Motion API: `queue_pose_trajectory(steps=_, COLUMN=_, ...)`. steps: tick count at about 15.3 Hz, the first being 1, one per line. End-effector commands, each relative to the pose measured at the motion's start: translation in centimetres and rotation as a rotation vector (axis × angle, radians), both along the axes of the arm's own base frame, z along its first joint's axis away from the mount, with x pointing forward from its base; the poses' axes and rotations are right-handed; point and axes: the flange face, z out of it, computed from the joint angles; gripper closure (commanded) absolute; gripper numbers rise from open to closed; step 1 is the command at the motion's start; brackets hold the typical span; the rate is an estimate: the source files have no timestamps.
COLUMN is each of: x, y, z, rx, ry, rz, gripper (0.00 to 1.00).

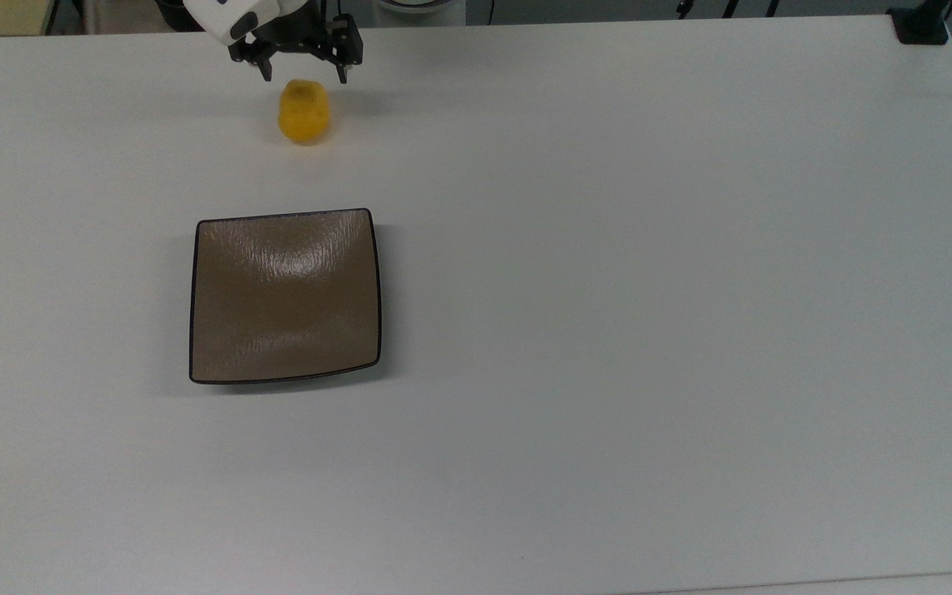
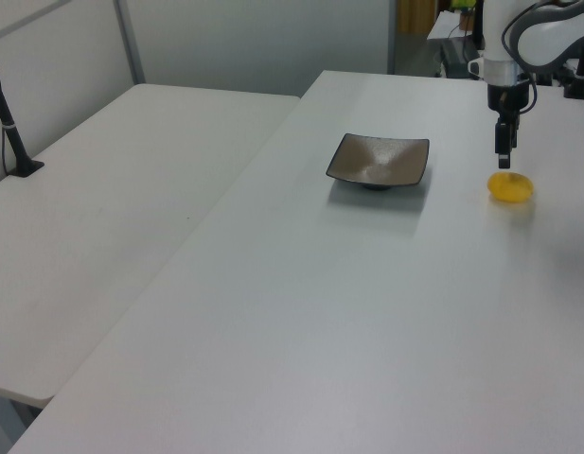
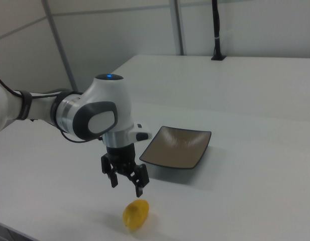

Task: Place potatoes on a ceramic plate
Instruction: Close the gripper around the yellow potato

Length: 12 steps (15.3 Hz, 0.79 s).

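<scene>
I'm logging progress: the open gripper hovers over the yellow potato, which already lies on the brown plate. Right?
Not quite. The gripper is open above the potato, but the potato lies on the white table, apart from the brown plate, as the top view shows.

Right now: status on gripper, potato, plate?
Gripper open, above the potato, not gripping. Potato on table. Plate empty. Nothing between potato and plate.

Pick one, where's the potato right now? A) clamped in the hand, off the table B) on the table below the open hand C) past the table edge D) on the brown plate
B: the potato lies on the table, apart from the plate, with the hand open just above it.
</scene>
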Motion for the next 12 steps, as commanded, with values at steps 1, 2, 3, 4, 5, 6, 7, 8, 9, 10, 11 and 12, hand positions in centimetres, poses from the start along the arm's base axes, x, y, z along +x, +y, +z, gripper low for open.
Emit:
queue_pose_trajectory(steps=1, x=0.1, y=-1.5, z=-2.5, rx=0.001, ry=0.005, rz=-0.009, gripper=0.00)
queue_pose_trajectory(steps=2, x=0.2, y=-1.6, z=-3.2, rx=0.002, ry=0.013, rz=-0.010, gripper=0.00)
queue_pose_trajectory(steps=3, x=0.3, y=-1.8, z=-3.8, rx=0.003, ry=0.014, rz=-0.015, gripper=0.00)
queue_pose_trajectory(steps=4, x=0.4, y=-2.3, z=-4.2, rx=0.003, ry=0.011, rz=-0.024, gripper=0.00)
queue_pose_trajectory(steps=5, x=0.5, y=-2.4, z=-4.5, rx=0.003, ry=0.009, rz=-0.025, gripper=0.00)
queue_pose_trajectory(steps=6, x=0.6, y=-2.7, z=-5.0, rx=0.004, ry=0.014, rz=-0.030, gripper=0.00)
queue_pose_trajectory(steps=7, x=0.6, y=-2.8, z=-5.7, rx=0.007, ry=0.029, rz=-0.031, gripper=0.00)
queue_pose_trajectory(steps=8, x=0.6, y=-2.7, z=-6.2, rx=0.009, ry=0.036, rz=-0.030, gripper=0.00)
queue_pose_trajectory(steps=9, x=0.6, y=-2.7, z=-6.6, rx=0.010, ry=0.044, rz=-0.030, gripper=0.00)
queue_pose_trajectory(steps=10, x=0.7, y=-2.7, z=-6.7, rx=0.010, ry=0.038, rz=-0.029, gripper=0.00)
queue_pose_trajectory(steps=11, x=0.8, y=-2.7, z=-6.9, rx=0.010, ry=0.039, rz=-0.029, gripper=0.00)
queue_pose_trajectory(steps=12, x=0.8, y=-2.7, z=-7.3, rx=0.011, ry=0.047, rz=-0.031, gripper=0.00)
